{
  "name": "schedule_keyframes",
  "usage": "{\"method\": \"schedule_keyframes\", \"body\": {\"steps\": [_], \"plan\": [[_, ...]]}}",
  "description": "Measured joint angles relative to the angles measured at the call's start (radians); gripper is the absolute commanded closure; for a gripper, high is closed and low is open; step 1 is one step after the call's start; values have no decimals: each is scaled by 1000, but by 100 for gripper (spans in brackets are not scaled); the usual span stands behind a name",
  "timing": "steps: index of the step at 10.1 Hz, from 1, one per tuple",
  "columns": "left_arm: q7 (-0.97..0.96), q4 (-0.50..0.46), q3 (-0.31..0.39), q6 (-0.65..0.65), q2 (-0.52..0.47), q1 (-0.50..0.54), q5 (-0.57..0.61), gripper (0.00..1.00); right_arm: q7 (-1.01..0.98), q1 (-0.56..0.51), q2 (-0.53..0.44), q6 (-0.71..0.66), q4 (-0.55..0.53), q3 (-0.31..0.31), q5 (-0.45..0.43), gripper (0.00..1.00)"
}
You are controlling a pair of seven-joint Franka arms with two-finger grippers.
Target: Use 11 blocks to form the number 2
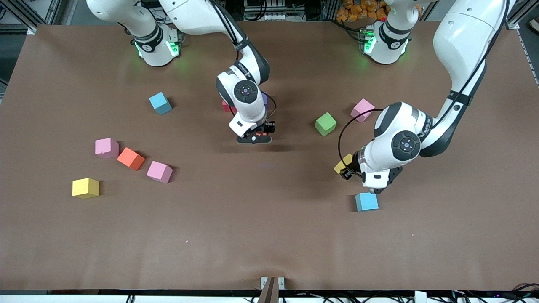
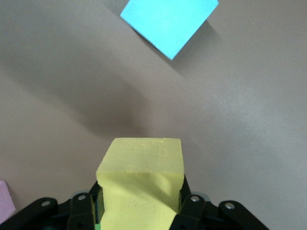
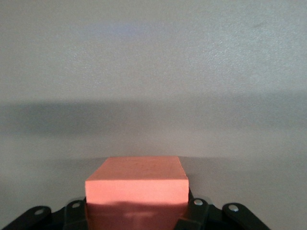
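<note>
My right gripper (image 1: 254,136) hangs over the middle of the table, shut on an orange-red block (image 3: 136,184). My left gripper (image 1: 348,169) is raised well above the table toward the left arm's end, shut on a yellow block (image 1: 343,163), which fills the left wrist view (image 2: 144,163). A light blue block (image 1: 366,202) lies on the table just nearer the camera than it, also in the left wrist view (image 2: 168,21). A green block (image 1: 325,124) and a pink block (image 1: 362,109) lie farther back. No digit shape shows.
Toward the right arm's end lie a light blue block (image 1: 160,103), two pink blocks (image 1: 106,147) (image 1: 159,171), an orange block (image 1: 130,158) and a yellow block (image 1: 85,187). A red block (image 1: 227,107) and a purple block (image 1: 264,101) are partly hidden by the right arm.
</note>
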Motion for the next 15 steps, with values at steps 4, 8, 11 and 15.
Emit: {"method": "schedule_keyframes", "body": {"steps": [4,8,11,15], "plan": [[-215,12,-11,0,0,-26,-14,100,0,0,0,0,-11,0,0,1],[-340,15,-11,-1,2,-49,-29,100,1,0,-1,1,-13,-1,0,0],[-356,21,-37,-1,-2,-58,-87,100,2,0,-39,-3,-4,-10,1,0],[-459,26,-40,-1,-2,-65,-87,100,-26,-22,-144,-16,2,-59,2,0]]}}
